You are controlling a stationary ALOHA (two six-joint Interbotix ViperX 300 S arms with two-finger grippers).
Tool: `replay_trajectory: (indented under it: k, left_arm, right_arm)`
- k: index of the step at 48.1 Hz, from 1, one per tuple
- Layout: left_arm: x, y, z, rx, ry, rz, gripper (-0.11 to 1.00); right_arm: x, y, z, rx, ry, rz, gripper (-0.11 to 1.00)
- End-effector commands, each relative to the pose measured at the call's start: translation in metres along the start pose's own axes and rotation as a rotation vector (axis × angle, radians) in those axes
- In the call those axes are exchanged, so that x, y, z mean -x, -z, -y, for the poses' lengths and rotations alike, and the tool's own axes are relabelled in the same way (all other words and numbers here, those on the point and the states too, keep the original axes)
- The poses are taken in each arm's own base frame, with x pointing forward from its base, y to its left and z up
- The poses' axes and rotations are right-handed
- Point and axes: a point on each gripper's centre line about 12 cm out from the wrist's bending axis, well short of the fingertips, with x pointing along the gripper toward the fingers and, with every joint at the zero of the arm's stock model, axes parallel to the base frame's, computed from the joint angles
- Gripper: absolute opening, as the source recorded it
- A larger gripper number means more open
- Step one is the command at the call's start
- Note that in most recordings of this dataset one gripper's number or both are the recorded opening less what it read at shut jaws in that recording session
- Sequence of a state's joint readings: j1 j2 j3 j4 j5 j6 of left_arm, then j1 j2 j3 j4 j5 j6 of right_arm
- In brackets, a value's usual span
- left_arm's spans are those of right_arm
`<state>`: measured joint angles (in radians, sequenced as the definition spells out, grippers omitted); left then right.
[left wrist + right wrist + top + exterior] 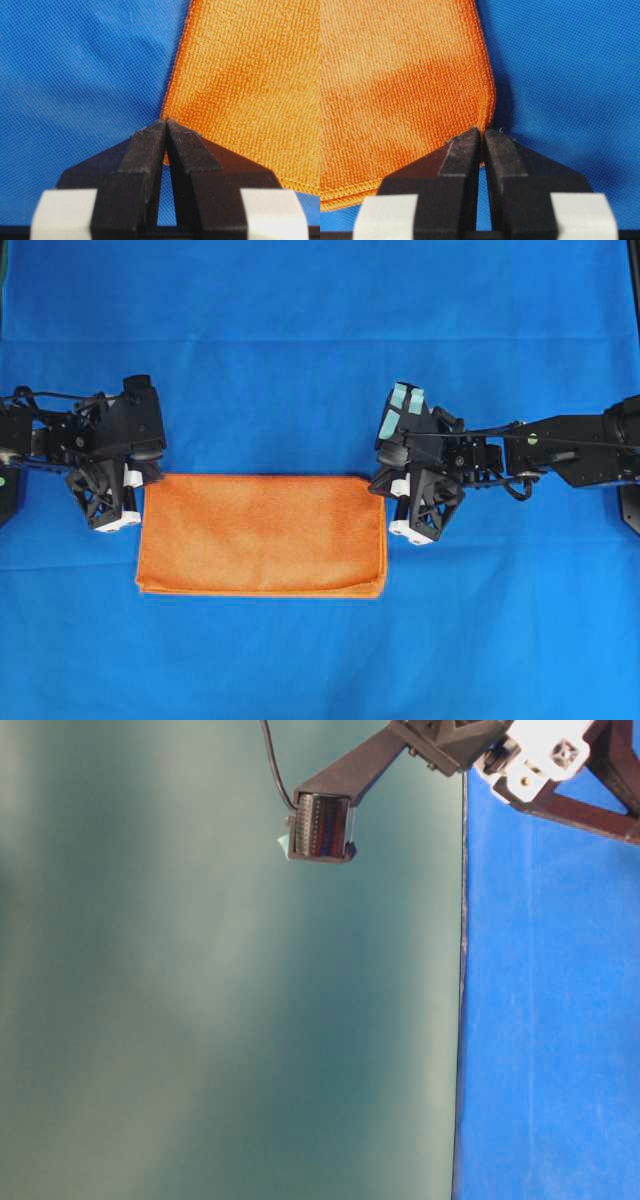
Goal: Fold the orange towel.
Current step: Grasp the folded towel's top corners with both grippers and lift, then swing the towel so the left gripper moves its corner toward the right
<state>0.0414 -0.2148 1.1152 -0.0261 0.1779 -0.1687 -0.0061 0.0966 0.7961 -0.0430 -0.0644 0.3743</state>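
Orange towel [262, 535] corners apparently pinched by left gripper [166, 122] and right gripper [483, 131].

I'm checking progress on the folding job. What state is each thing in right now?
Orange towel: folded to a rectangle, lying flat on the cloth, far corners pinched.
Left tool: shut on the towel's far left corner.
Right tool: shut on the towel's far right corner.
Blue table cloth: spread flat under everything.

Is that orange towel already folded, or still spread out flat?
Folded once, it seems: the orange towel lies as a rectangle, not a square, with doubled layers showing along its near edge.
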Motion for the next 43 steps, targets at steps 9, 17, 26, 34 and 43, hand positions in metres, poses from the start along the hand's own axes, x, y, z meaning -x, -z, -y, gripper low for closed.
replay_trajectory:
  k: [9, 17, 26, 34, 43]
  left_arm:
    - [0.046, -0.039, 0.01, 0.037, 0.029, 0.096, 0.02]
    - [0.081, -0.049, 0.015, 0.035, 0.055, 0.171, 0.02]
    - [0.108, -0.05, 0.019, 0.025, 0.086, 0.26, 0.02]
    - [0.11, -0.045, 0.021, 0.017, 0.097, 0.27, 0.02]
    - [0.105, -0.05, 0.028, -0.001, 0.115, 0.283, 0.02]
  right_arm:
    - [0.043, -0.042, -0.015, 0.002, -0.035, 0.107, 0.03]
    - [0.069, -0.056, -0.02, 0.007, -0.046, 0.147, 0.03]
    - [0.084, -0.064, -0.023, 0.006, -0.058, 0.185, 0.03]
    - [0.085, -0.066, -0.023, 0.006, -0.062, 0.195, 0.03]
    - [0.085, -0.069, -0.015, -0.011, -0.045, 0.204, 0.03]
